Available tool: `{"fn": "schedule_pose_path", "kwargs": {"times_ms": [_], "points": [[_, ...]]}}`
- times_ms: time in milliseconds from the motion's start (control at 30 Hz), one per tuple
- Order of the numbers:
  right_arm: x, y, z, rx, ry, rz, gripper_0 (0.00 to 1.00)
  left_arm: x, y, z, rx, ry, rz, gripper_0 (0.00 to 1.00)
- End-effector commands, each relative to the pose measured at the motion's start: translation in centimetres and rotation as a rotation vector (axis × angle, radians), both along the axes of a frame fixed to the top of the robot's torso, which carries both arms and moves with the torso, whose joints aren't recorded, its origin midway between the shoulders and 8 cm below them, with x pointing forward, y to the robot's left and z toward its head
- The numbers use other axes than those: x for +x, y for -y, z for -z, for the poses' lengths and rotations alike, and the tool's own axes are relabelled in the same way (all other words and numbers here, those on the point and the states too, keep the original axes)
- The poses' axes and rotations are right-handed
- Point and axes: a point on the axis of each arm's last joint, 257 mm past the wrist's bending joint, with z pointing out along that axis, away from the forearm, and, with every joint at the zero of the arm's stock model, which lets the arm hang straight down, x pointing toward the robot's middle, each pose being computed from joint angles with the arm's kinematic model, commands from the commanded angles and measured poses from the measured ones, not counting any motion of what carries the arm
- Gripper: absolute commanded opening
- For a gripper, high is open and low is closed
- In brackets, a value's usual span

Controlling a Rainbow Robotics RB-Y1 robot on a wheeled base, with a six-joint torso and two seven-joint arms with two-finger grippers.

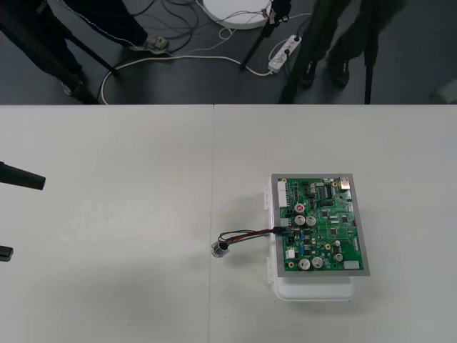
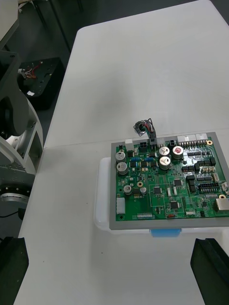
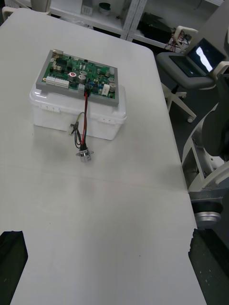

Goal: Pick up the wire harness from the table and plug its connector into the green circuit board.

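The green circuit board (image 1: 321, 225) sits on its white base (image 1: 314, 289) right of the table's middle. The wire harness (image 1: 246, 236) runs from the board's left edge out over the table. Its black plug (image 2: 153, 140) sits in a connector at that edge, and its wires (image 3: 85, 114) stick out into the air. The round metal socket (image 1: 219, 249) hangs in the air beside the base. My left gripper (image 1: 11, 214) waits open at the table's left side, far from the board. My right gripper (image 2: 112, 271) is open, back from the board and above it.
A seam (image 1: 213, 214) runs down the middle of the table, just left of the socket. Broad bare table (image 1: 107, 214) lies between the left gripper and the harness. Beyond the far edge, cables and a power strip (image 1: 282, 51) lie on the dark floor.
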Motion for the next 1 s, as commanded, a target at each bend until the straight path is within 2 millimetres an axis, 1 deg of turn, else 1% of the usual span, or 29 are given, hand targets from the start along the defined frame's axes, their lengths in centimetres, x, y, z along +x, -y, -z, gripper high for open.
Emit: {"fn": "schedule_pose_path", "kwargs": {"times_ms": [33, 1000], "points": [[-0.05, 0.14, -0.52, -0.008, 0.015, 0.004, 1.00, -0.32, -1.02, -0.49, 0.041, -0.009, -0.004, 1.00], [-0.05, 0.14, -0.52, -0.008, 0.015, 0.004, 1.00, -0.32, -1.02, -0.49, 0.041, -0.009, -0.004, 1.00]]}}
